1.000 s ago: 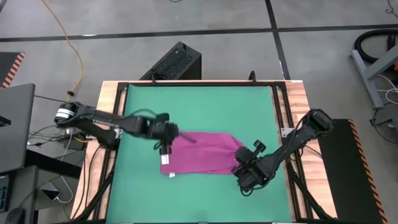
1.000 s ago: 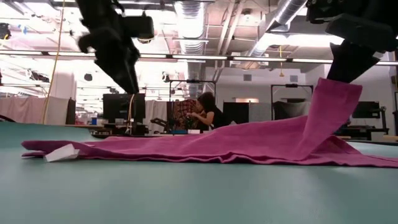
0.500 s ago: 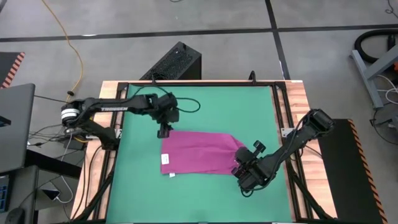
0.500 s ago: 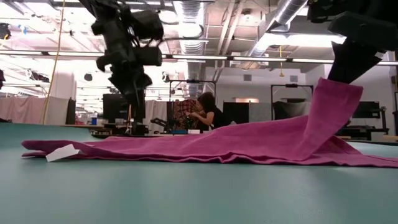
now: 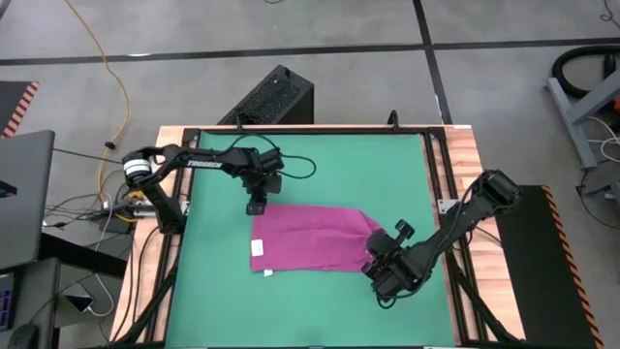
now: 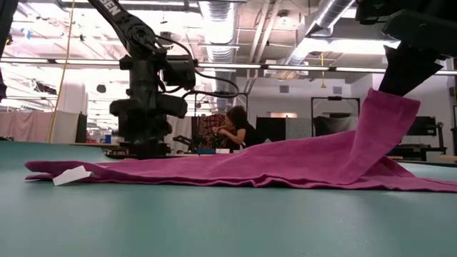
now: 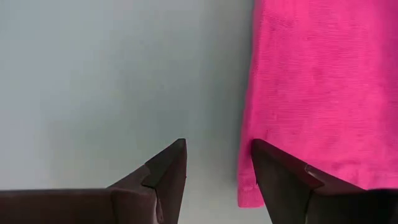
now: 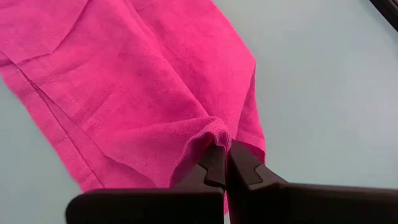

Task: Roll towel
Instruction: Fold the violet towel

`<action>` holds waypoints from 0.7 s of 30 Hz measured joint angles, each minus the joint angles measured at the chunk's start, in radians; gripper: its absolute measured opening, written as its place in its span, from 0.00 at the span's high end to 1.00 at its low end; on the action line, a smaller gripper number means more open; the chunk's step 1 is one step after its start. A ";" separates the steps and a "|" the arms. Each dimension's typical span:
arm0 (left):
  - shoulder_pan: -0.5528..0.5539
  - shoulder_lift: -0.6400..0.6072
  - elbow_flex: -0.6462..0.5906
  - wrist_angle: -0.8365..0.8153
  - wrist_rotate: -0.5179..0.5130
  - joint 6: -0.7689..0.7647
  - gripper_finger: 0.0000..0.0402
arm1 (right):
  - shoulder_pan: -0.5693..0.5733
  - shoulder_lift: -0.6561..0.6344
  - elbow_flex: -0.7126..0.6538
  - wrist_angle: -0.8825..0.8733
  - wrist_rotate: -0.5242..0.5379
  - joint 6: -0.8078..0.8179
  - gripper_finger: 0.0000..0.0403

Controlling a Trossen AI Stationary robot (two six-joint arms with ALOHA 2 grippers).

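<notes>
Your right hand (image 8: 225,163) pinches the towel (image 5: 310,237) corner up off the green surface (image 5: 320,165); left hand (image 7: 214,165) hovers wide at the far corner, so grab there next to start rolling

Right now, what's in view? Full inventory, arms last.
towel: 1, magenta, mid-mat, right corner lifted
tags: 2, white, towel's left end and front edge near the left corner
mat: 1, green, covers the table
table: 1, wood edge, around the mat
black box: 1, floor behind the table
yellow cable: 1, floor, back left
person: 1, seated, room beyond the table
left gripper: open, at the towel's back-left corner, one finger on the cloth
right gripper: shut on the towel's right corner
</notes>
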 joint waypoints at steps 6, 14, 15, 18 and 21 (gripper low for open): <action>-0.010 0.000 0.000 -0.055 0.009 0.000 0.57 | -0.001 0.000 0.000 0.000 0.000 0.000 0.97; -0.011 0.000 0.000 -0.034 -0.005 0.010 0.76 | -0.001 0.000 0.000 0.001 0.000 0.000 0.97; -0.011 0.000 0.000 -0.032 -0.001 0.014 0.79 | -0.001 0.000 0.000 0.001 0.000 0.000 0.97; -0.011 0.005 0.000 -0.024 0.028 0.032 0.92 | -0.001 0.000 0.000 0.001 -0.001 0.000 0.97; -0.011 0.024 0.000 -0.025 0.039 0.031 0.99 | 0.000 0.000 0.000 0.001 -0.001 0.000 0.97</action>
